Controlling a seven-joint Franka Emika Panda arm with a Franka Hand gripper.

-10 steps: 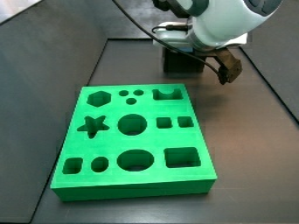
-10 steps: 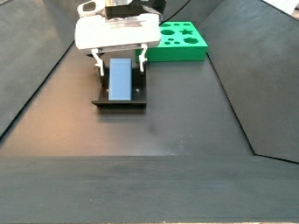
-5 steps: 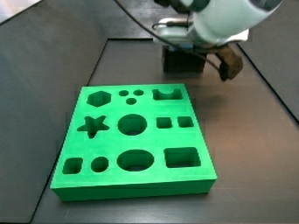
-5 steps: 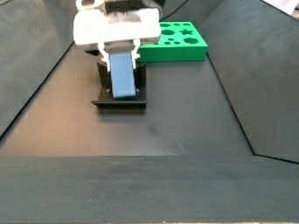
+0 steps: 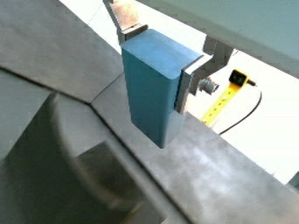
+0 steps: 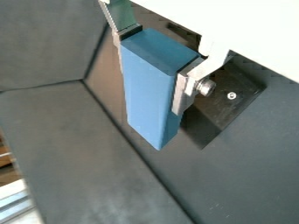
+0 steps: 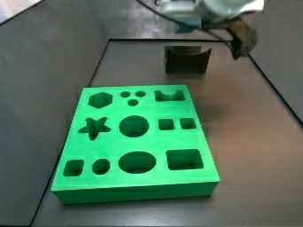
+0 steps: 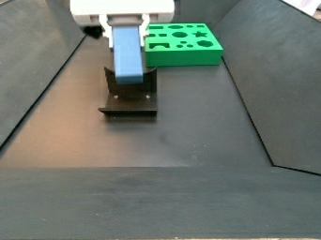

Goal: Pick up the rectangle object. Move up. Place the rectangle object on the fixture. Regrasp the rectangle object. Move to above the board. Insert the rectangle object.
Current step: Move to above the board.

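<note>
The blue block is held tight between the 2 silver fingers of the gripper, as seen in both wrist views. In a side view the block is seen hanging tilted in the air, just above the dark fixture. The green board is seen lying flat on the dark floor, apart from the fixture

The hand hangs at the top of a side view, fingers pointing more sideways than down. In both wrist views its silver fingers press flat against opposite faces of the block, gripping its upper end.
</note>
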